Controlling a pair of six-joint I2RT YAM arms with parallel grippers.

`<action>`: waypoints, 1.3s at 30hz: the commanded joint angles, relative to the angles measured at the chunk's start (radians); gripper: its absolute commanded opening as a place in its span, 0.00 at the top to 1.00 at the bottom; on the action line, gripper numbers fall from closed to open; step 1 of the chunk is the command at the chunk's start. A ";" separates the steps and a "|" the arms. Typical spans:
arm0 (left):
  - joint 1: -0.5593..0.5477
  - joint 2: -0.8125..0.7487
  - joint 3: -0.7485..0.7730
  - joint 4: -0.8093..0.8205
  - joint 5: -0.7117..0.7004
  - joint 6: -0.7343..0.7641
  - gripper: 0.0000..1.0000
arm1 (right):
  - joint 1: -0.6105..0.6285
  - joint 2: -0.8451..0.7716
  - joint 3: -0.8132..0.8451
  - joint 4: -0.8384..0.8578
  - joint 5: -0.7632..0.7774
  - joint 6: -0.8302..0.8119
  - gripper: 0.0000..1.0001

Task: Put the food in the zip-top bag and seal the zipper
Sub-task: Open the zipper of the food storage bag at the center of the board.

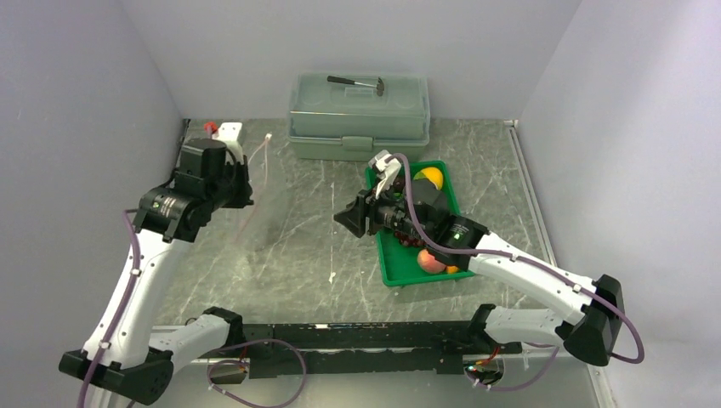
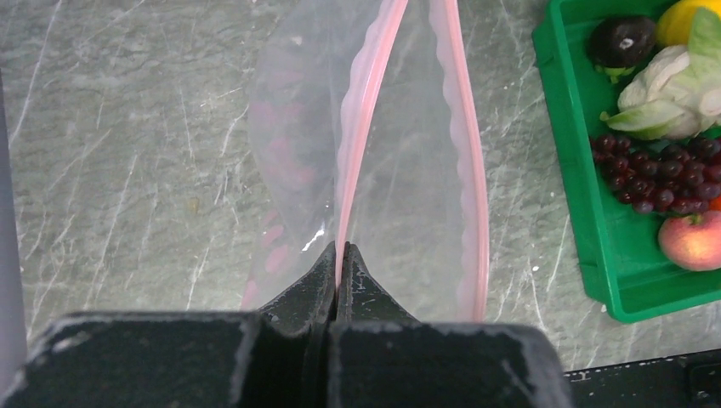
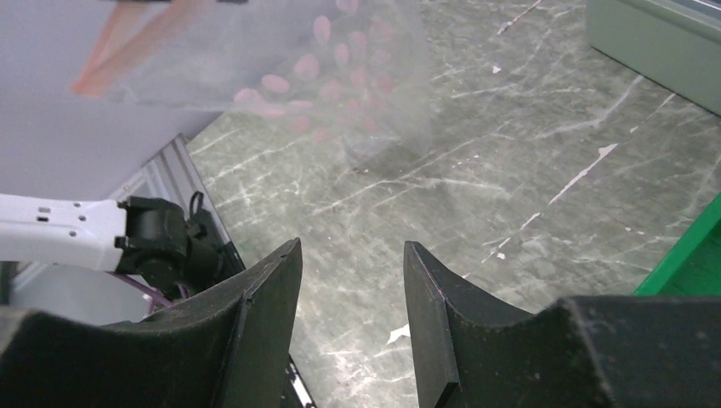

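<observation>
The clear zip-top bag (image 2: 400, 153) with a pink zipper hangs above the table, its mouth spread apart. My left gripper (image 2: 343, 248) is shut on one zipper strip. From the top, the bag (image 1: 255, 183) hangs at my left gripper (image 1: 246, 183). My right gripper (image 1: 347, 217) is open and empty, left of the green tray (image 1: 387, 268) and facing the bag (image 3: 281, 59). The tray (image 2: 595, 221) holds grapes (image 2: 659, 174), an apple (image 2: 693, 240), a cabbage (image 2: 672, 93), a dark fruit (image 2: 623, 40) and a yellow fruit (image 1: 429, 177).
A grey-green toolbox (image 1: 359, 115) with a hammer (image 1: 357, 82) on its lid stands at the back, behind the tray. A small white and red part of my left arm shows at the back left corner. Walls close in on three sides.
</observation>
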State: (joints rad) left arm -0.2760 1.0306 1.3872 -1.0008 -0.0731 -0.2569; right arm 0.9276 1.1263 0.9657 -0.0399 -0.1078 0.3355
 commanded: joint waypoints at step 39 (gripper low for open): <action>-0.845 0.385 0.259 -0.134 -0.728 -0.321 1.00 | 0.007 0.116 0.153 0.072 0.133 0.420 1.00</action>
State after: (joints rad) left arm -1.0988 1.4036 1.5967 -1.1164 -0.7429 -0.5308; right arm 0.9306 1.2133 1.0782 0.0368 -0.0074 0.7185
